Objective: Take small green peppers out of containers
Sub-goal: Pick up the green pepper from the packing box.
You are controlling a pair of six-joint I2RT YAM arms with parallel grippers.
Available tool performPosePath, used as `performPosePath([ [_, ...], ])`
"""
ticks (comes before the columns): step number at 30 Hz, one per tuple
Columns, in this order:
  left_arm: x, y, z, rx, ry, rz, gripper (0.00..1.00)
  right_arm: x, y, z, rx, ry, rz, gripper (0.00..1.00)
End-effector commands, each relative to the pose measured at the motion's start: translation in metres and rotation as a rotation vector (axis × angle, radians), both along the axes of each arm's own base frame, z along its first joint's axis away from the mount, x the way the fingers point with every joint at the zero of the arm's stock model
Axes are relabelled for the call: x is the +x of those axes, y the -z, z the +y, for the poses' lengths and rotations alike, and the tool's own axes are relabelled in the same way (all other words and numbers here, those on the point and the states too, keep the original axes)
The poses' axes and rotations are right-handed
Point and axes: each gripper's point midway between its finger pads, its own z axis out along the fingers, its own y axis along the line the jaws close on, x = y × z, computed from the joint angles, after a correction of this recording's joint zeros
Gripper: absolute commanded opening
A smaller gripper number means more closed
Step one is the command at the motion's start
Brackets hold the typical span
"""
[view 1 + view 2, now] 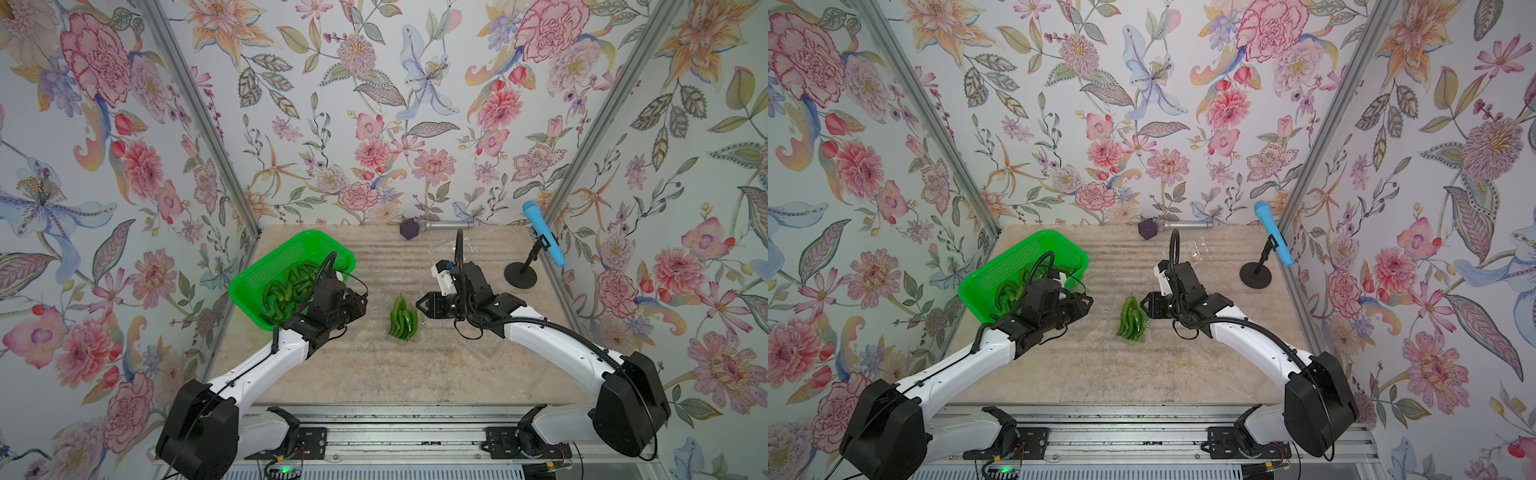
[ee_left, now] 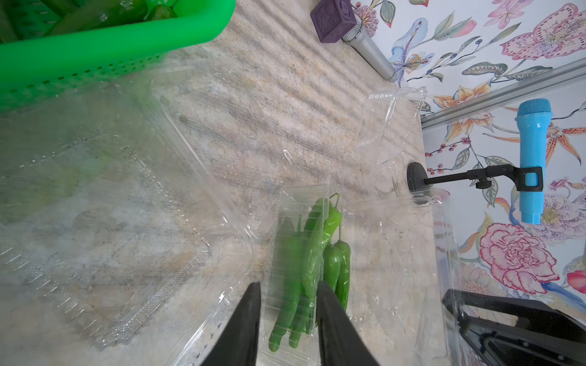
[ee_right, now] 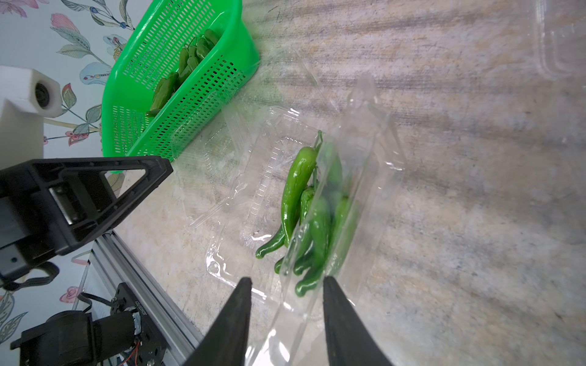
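Observation:
A bunch of small green peppers (image 1: 402, 319) (image 2: 304, 269) lies mid-table in an opened clear container (image 3: 364, 177), one half flat and the other tilted up around them. More peppers (image 1: 291, 286) fill the green basket (image 1: 266, 266). My left gripper (image 1: 365, 302) (image 2: 287, 285) hovers just left of the bunch. Its fingers are apart, and the container shows through the gap. My right gripper (image 1: 419, 305) (image 3: 287, 280) sits just right of the bunch, open, with the clear plastic edge loose between its fingers. Other empty containers lie at the back right (image 1: 451, 249) and beside the basket (image 2: 111, 206).
A purple cube (image 1: 409, 228) and a silver microphone (image 1: 449, 225) lie along the back wall. A blue microphone (image 1: 544, 235) on a black stand (image 1: 519, 276) occupies the back right corner. Papered walls close in both sides. More clear plastic (image 1: 494, 349) lies under the right arm.

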Motion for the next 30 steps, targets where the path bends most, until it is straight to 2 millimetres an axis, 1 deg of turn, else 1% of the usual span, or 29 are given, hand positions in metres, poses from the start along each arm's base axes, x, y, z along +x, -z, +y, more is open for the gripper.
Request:
performPosePath([
  [1, 0.002, 0.002, 0.002, 0.023, 0.009, 0.0, 0.33, 0.001, -0.023, -0.001, 0.021, 0.001, -0.051, 0.4],
  [5, 0.003, 0.006, -0.007, 0.031, 0.054, 0.004, 0.34, 0.002, -0.026, -0.009, 0.025, 0.028, -0.058, 0.41],
  [8, 0.005, -0.001, -0.014, 0.037, 0.077, -0.02, 0.35, 0.002, -0.027, -0.023, 0.028, 0.063, -0.062, 0.43],
  [10, 0.008, -0.007, -0.018, 0.045, 0.086, -0.035, 0.36, 0.0, -0.03, -0.031, 0.038, 0.079, -0.068, 0.48],
  [14, 0.015, -0.02, -0.029, 0.06, 0.106, -0.068, 0.36, -0.007, -0.041, -0.041, 0.066, 0.079, -0.096, 0.5],
  [17, 0.02, -0.033, -0.044, 0.057, 0.134, -0.11, 0.37, -0.01, -0.047, -0.05, 0.081, 0.095, -0.111, 0.51],
  [18, 0.022, -0.038, -0.051, 0.057, 0.153, -0.126, 0.38, -0.011, -0.045, -0.052, 0.084, 0.093, -0.106, 0.51],
  [20, 0.023, -0.04, -0.067, 0.074, 0.203, -0.132, 0.38, -0.013, -0.038, -0.056, 0.084, 0.096, -0.089, 0.52],
  [24, 0.022, -0.027, -0.097, 0.211, 0.306, -0.107, 0.38, -0.02, -0.009, -0.052, 0.077, 0.071, -0.014, 0.51],
  [25, 0.022, -0.021, -0.098, 0.246, 0.308, -0.088, 0.38, -0.021, -0.003, -0.05, 0.078, 0.066, 0.0, 0.51],
  [27, 0.025, 0.0, -0.101, 0.302, 0.324, -0.041, 0.39, -0.022, 0.009, -0.048, 0.086, 0.064, 0.027, 0.51],
  [30, 0.024, 0.014, -0.108, 0.352, 0.37, -0.009, 0.39, -0.023, 0.022, -0.047, 0.081, 0.065, 0.05, 0.51],
])
